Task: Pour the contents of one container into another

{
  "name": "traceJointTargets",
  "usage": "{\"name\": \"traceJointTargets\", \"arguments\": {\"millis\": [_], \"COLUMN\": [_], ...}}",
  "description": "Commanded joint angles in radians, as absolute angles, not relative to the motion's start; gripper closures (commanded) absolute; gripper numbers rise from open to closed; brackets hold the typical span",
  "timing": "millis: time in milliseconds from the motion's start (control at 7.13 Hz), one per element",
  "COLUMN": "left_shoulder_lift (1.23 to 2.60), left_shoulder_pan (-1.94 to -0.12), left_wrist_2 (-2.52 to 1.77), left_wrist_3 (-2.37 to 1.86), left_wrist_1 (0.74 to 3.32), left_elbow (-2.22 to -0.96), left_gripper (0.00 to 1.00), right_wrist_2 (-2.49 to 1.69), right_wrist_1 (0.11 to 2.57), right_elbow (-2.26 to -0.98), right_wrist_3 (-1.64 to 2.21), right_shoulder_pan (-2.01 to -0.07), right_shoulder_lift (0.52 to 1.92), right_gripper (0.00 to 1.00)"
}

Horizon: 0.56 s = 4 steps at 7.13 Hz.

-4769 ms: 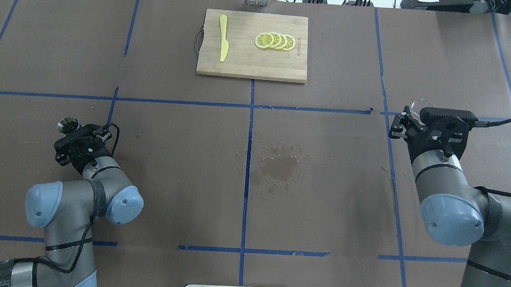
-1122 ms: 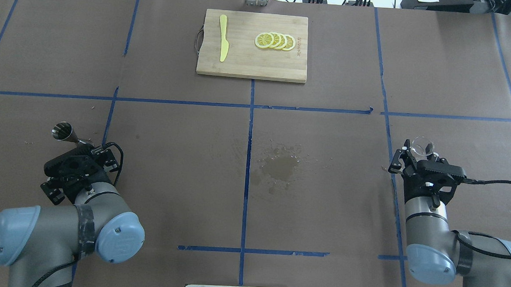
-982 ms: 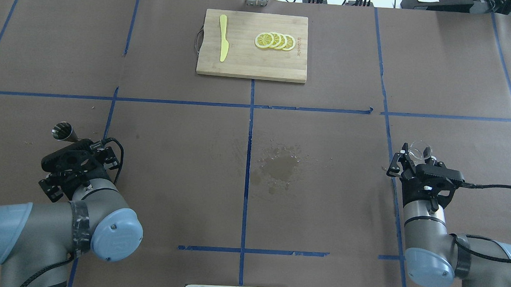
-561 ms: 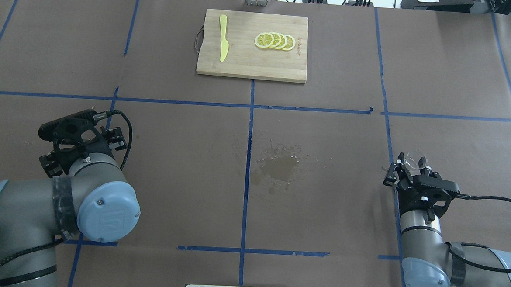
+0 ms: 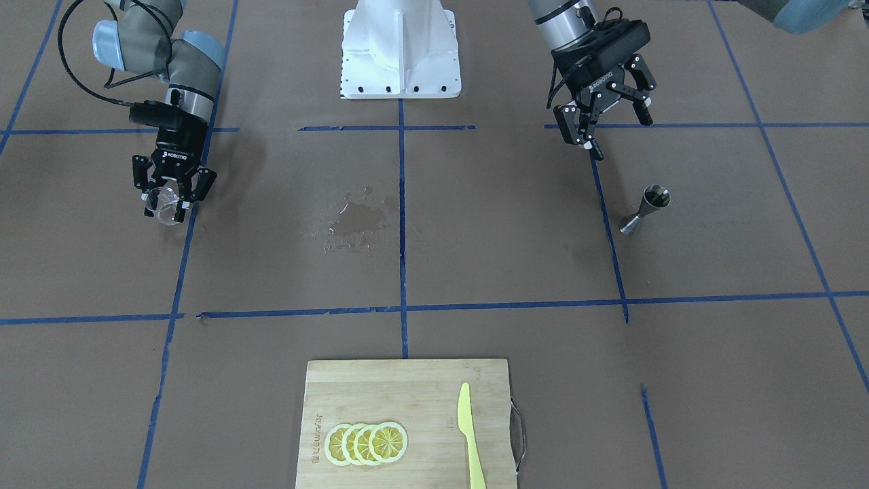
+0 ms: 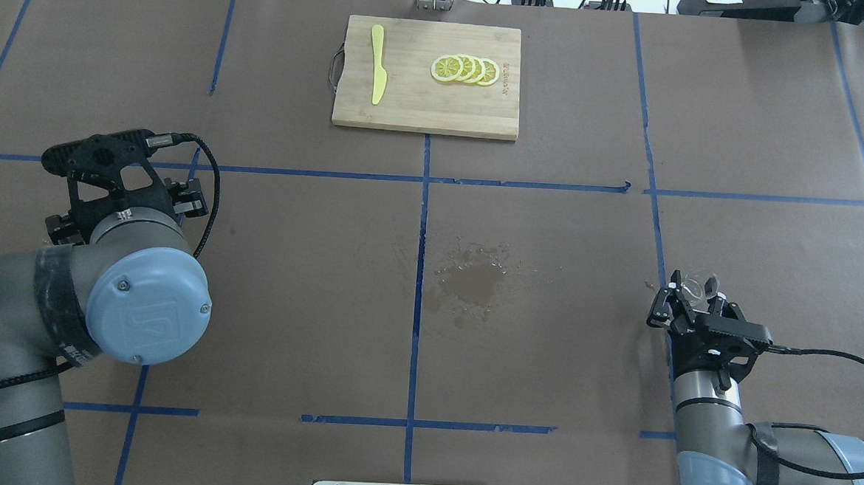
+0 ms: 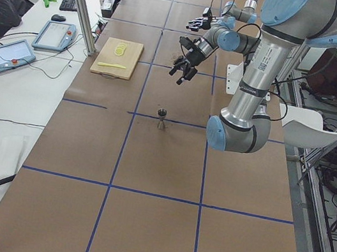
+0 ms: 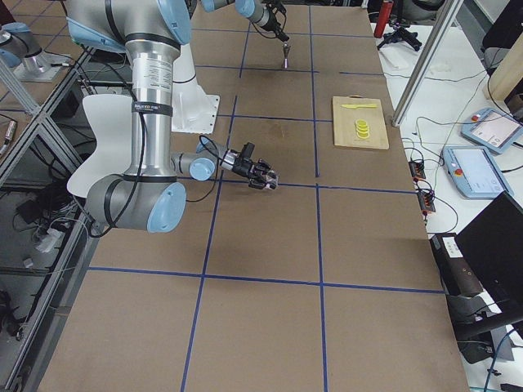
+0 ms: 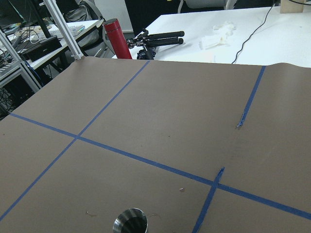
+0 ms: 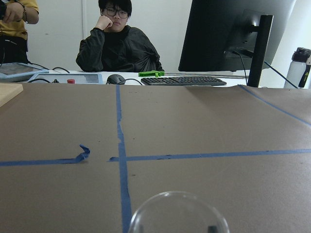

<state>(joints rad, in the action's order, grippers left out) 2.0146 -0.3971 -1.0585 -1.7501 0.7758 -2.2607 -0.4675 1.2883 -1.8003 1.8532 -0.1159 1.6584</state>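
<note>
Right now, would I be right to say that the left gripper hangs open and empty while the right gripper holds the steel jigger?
No: the front-facing view shows the right gripper holding the clear glass tumbler; the steel jigger stands by itself. The left gripper does hang open and empty.

Your clear little glass tumbler (image 5: 161, 214) sits mouth-up, pinched in the right gripper (image 5: 165, 210), low over the table (image 5: 475, 258) on the robot's right. The shiny steel hourglass jigger (image 5: 648, 209) stands upright alone, well apart on the left side, near a blue tape line (image 5: 607, 224).
</note>
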Motion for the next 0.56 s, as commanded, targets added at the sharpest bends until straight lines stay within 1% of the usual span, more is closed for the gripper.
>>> {"name": "traceJointTargets", "arguments": {"millis": [0, 140, 281, 421], "left_shoulder_lift": [2.035, 2.042, 2.048, 2.049], "left_shoulder_pan": [-0.445, -0.46, -0.478, -0.488], "left_wrist_2": [-1.086, -1.086, -1.086, -1.088], "left_wrist_3": [-1.668, -1.652, -1.632, -1.625], "left_wrist_1": [0.776, 0.776, 0.778, 0.779], "left_elbow": [-2.281, -2.284, -2.287, -2.287], "left_gripper": [0.0, 0.0, 0.0, 0.0], "right_wrist_2": [-0.465, -0.466, -0.466, -0.468], "right_wrist_1": [1.287, 1.284, 1.282, 1.282], "right_elbow": [-1.793, -1.793, -1.79, -1.789], "right_wrist_3": [1.861, 1.861, 1.861, 1.859], "right_shoulder_pan": [-0.106, -0.104, -0.104, -0.104], "right_shoulder_lift": [1.658, 1.658, 1.658, 1.66], "right_gripper": [0.87, 0.63, 0.32, 0.2]}}
